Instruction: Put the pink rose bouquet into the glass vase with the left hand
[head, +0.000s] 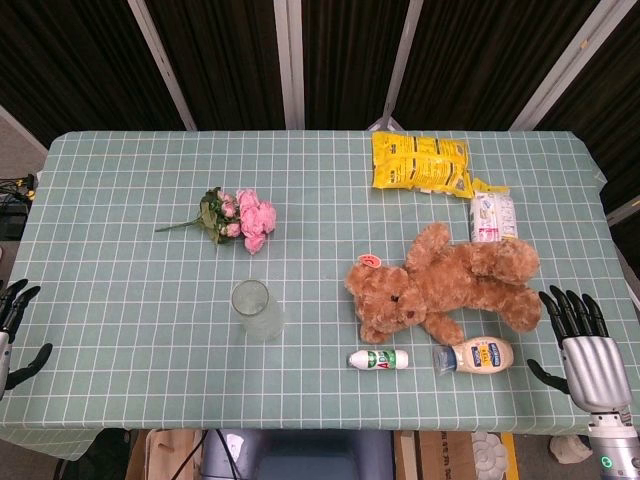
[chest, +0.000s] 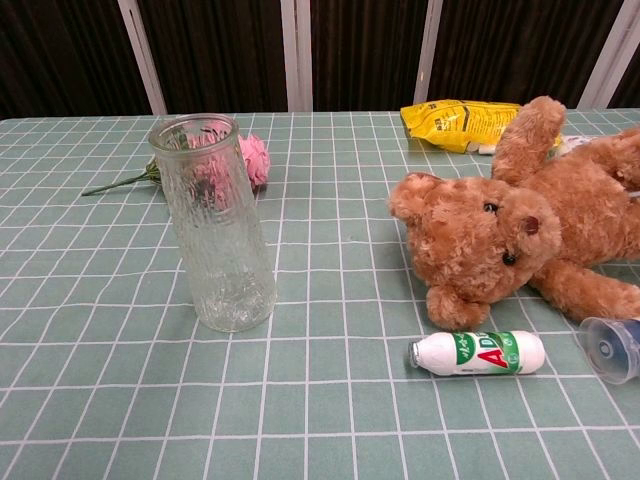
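The pink rose bouquet (head: 238, 219) lies flat on the green checked tablecloth, its stem pointing left; in the chest view the bouquet (chest: 250, 158) shows partly behind the vase. The glass vase (head: 256, 310) stands upright and empty in front of it, near in the chest view (chest: 213, 236). My left hand (head: 14, 322) hangs open off the table's left edge, far from both. My right hand (head: 582, 345) is open at the table's right front corner, holding nothing. Neither hand appears in the chest view.
A brown teddy bear (head: 447, 283) lies right of the vase. In front of it lie a small white bottle (head: 379, 359) and a mayonnaise bottle (head: 477, 355). A yellow snack bag (head: 421, 162) and a small packet (head: 492, 217) sit at the back right.
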